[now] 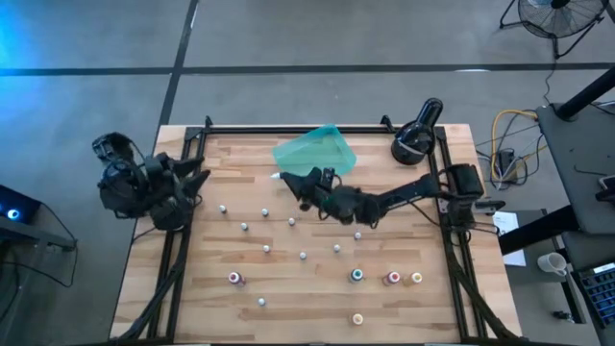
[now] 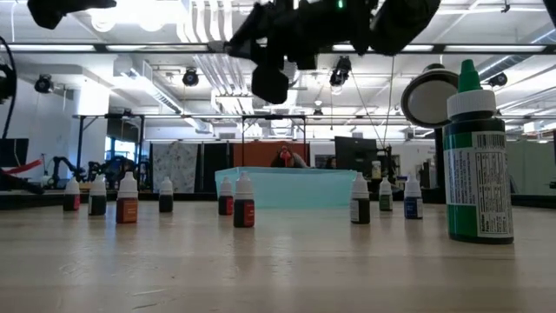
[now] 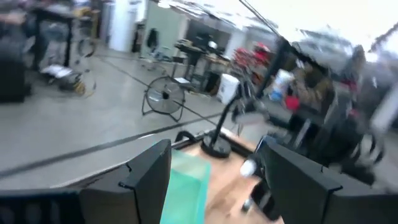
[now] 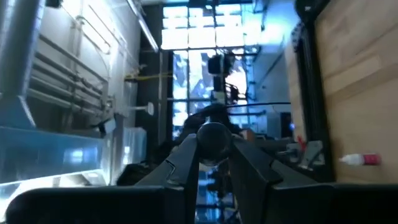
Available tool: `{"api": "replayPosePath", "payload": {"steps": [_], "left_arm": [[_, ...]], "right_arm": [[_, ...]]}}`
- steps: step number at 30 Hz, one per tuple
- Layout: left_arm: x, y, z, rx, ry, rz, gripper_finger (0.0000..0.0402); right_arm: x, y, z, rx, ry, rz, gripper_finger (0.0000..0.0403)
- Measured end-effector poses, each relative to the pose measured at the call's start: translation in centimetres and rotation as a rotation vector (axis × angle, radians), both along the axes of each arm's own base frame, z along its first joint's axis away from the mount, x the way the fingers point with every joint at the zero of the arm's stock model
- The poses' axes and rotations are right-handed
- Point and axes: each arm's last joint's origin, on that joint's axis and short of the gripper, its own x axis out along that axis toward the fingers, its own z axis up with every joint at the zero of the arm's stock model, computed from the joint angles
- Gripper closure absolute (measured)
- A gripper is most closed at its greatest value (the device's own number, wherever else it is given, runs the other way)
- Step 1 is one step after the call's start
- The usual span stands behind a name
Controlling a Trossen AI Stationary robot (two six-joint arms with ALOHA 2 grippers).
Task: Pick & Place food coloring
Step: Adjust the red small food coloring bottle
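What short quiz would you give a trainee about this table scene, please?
1. True or false: the left gripper has its fingers closed on a bottle.
2. What stands at the table corner near the right arm's base? A) black lamp-like device B) mug C) floor fan
3. Which arm reaches across the table to the teal tray?

Key: 1) False, its fingers are open and empty. 2) A. 3) The right arm; the right gripper is shut on a food coloring bottle.
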Motion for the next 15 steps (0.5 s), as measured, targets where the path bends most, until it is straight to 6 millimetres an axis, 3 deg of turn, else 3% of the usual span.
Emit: {"api": "replayPosePath", "payload": {"steps": [3,8,15], "left_arm": [[1.0,-0.4,-0.2,-0.033,-0.004,-0.049,0.0177],[4.3,-0.9,-2.4,0.089,0.186,-0.088,0.0177],[7.0,2.2,-2.4,0.237,0.364,-0.171,0.0177]], "right_arm": [[-0.4,-1.2,-0.6,0.014,0.015,0.042,0.0335],[-0.6,-3.2,-0.7,0.020,-0.008,0.100,0.0335],[-0.3,-5.4,-0.3,-0.016,-0.011,0.189,0.0335]]}}
